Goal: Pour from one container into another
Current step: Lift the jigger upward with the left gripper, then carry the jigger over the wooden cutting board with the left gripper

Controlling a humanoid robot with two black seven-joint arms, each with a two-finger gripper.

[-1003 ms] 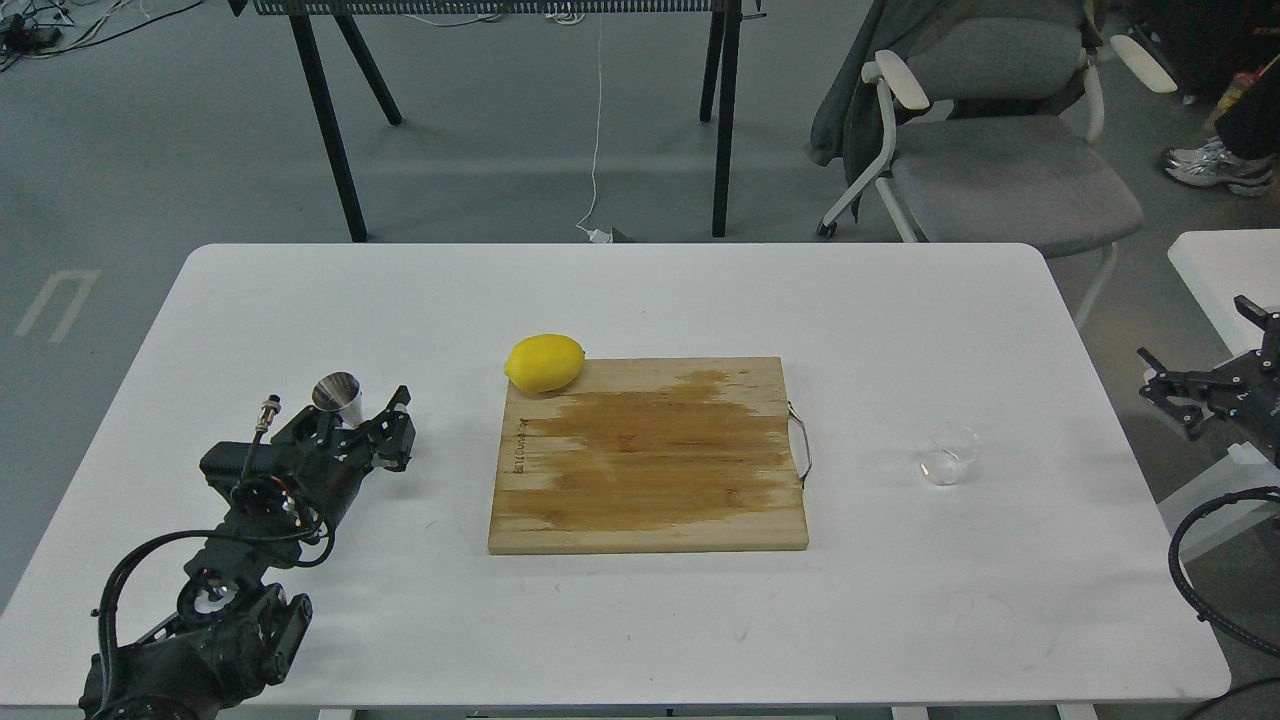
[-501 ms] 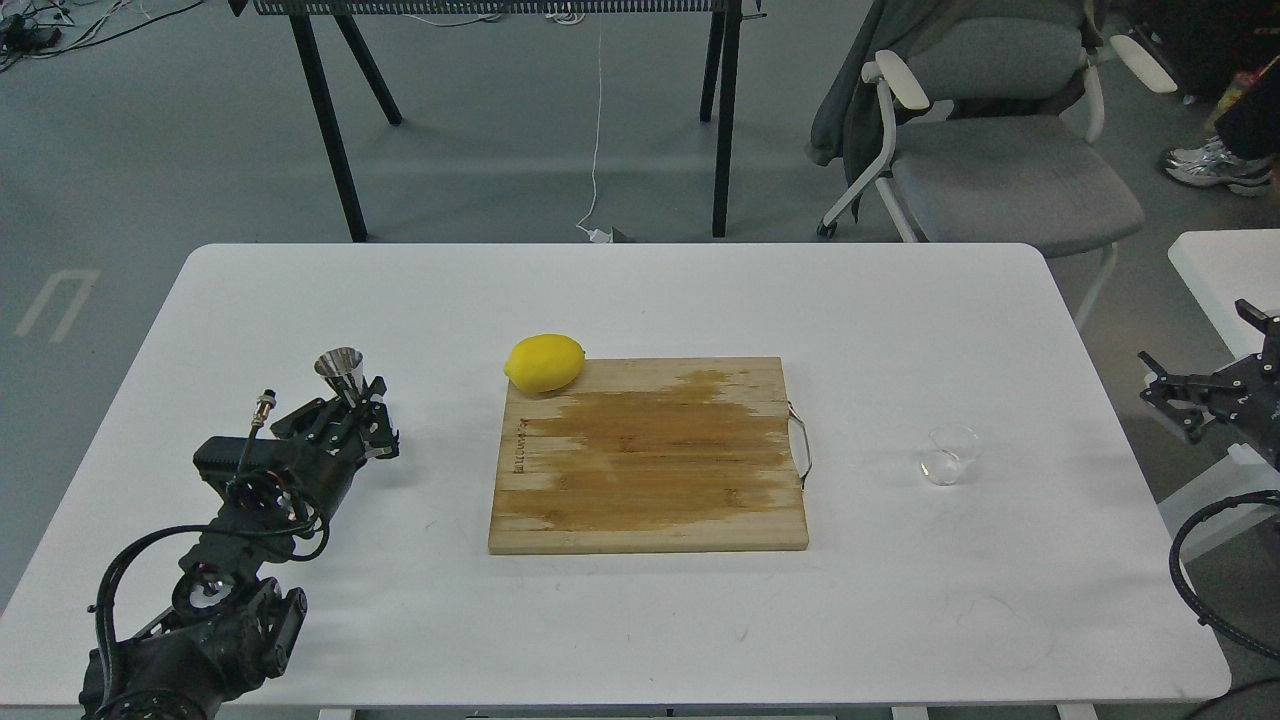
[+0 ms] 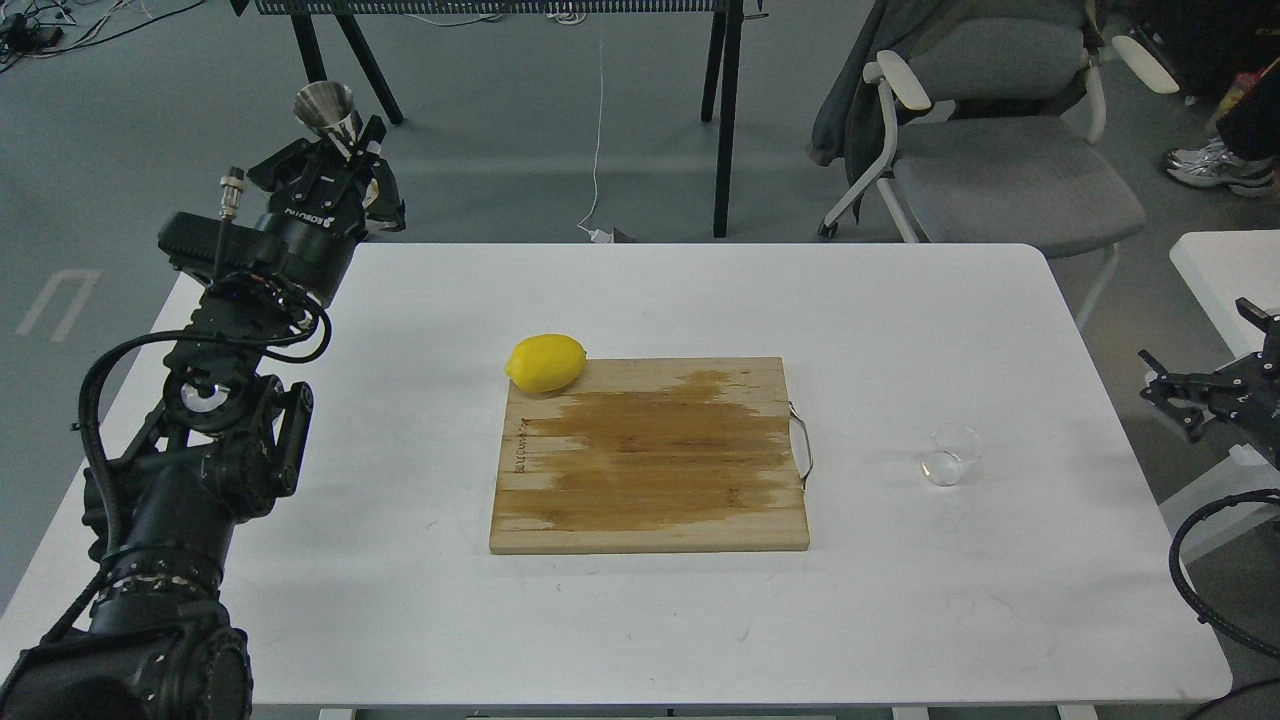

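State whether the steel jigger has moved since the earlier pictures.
Yes. The jigger, held in the left gripper, has risen from the table surface to above its far-left corner.

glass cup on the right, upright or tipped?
Upright. The glass cup stands on the white table, open rim facing up, right of the cutting board. Whether it holds liquid: cannot tell.

The left gripper [image 3: 345, 150] clamps the steel jigger [image 3: 327, 108] high above the table's [image 3: 640, 620] far left corner, while the glass cup [image 3: 948, 456] stands near the right edge.
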